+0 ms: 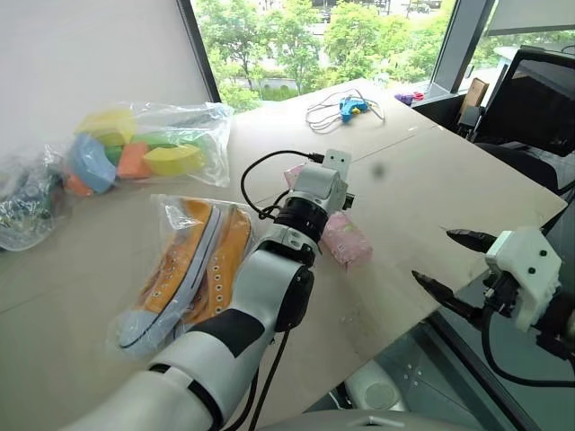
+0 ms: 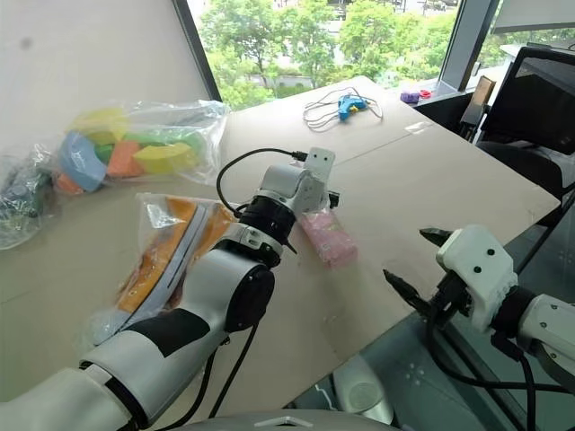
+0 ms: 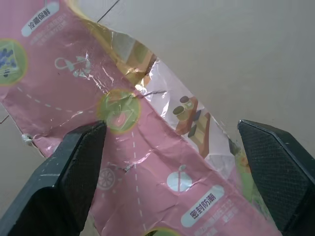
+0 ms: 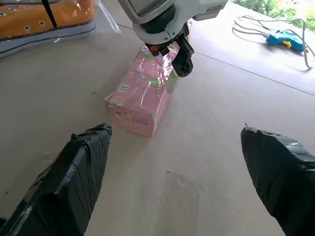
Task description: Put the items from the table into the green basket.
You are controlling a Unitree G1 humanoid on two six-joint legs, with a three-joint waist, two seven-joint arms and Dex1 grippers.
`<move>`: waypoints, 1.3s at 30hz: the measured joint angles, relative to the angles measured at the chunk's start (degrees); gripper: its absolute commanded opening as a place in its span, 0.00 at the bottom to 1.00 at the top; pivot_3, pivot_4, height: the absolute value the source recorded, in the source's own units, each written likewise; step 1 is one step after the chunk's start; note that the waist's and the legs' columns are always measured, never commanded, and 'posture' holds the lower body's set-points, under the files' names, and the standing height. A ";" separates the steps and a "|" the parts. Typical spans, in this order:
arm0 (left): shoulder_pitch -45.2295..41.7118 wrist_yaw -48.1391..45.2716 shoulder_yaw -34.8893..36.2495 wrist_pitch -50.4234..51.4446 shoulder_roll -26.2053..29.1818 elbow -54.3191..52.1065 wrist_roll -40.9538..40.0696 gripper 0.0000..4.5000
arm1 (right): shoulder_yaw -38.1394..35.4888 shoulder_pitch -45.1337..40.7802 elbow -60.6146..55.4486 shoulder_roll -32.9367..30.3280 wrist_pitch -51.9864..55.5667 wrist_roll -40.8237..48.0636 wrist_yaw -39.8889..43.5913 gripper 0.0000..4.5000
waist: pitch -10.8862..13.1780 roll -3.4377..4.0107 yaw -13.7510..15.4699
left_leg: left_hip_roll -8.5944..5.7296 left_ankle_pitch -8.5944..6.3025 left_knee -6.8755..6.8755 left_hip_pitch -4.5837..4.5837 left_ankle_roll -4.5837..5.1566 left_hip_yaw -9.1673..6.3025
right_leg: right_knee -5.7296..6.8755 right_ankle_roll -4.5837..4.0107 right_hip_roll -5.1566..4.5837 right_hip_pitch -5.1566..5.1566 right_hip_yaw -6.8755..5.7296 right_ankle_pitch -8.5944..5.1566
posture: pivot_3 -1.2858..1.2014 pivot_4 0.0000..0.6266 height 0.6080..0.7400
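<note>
On the pale beige tabletop (image 1: 431, 180) by the window, the long pink wrapped box (image 4: 142, 93) lies under your left gripper (image 3: 172, 172). Sink squarely so both wide-apart fingers straddle it before closing; nothing is held. Your right gripper (image 1: 454, 260) hangs apart, empty.

A blue plastic glue-gun-like tool (image 1: 352, 107) with a tangled pale cord (image 1: 325, 114) lies on the far part of the surface. Near that corner sit small purple and red objects (image 2: 414, 94), beside a dark monitor (image 1: 537, 101). Green trees (image 1: 296, 36) stand outside the window.
</note>
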 measured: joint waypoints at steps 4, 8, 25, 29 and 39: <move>0.54 -0.12 -1.23 2.75 0.47 -9.71 1.25 0.98 | 0.29 -0.37 0.00 0.04 0.63 0.00 0.16 1.00 | 0.09 -0.09 0.13 | 0.01 -0.01 -0.01 -0.16 0.03 -0.02 | 0.00 0.02 -0.02 -0.31 0.00 -0.01 | 0.34 0.10 1.00; 4.09 0.68 0.55 6.06 0.60 -11.77 1.30 0.98 | 0.67 -1.06 0.16 0.03 0.97 -0.24 1.00 1.00 | 0.08 -0.08 0.34 | 0.01 -0.02 -0.05 -0.15 0.14 -0.05 | -0.02 0.08 -0.03 -0.33 0.00 -0.06 | 0.35 0.10 1.00; -0.26 13.13 18.48 5.15 -0.42 -2.30 -4.50 0.98 | 2.88 -3.68 1.85 0.06 1.10 -1.90 2.57 1.00 | -0.04 0.01 0.61 | -0.04 -0.05 -0.04 0.02 0.04 -0.04 | -0.03 0.10 -0.02 0.02 -0.03 -0.06 | 0.35 0.09 1.00; 0.38 12.43 14.92 2.50 0.46 -0.55 -3.93 0.98 | 4.71 -4.67 1.93 0.50 1.09 -2.67 2.47 1.00 | -0.07 0.03 0.45 | -0.06 -0.05 -0.04 0.03 0.04 -0.03 | -0.03 0.14 -0.10 0.02 0.00 -0.04 | 0.35 0.08 1.00; 4.49 6.75 9.82 2.01 1.84 -3.34 -3.29 0.41 | 7.01 -7.15 3.45 0.81 0.99 -4.21 3.35 1.00 | -0.48 0.22 0.46 | -0.04 0.01 -0.04 0.20 -0.06 -0.13 | 0.00 0.25 -0.12 0.15 0.00 0.03 | 0.36 0.06 1.00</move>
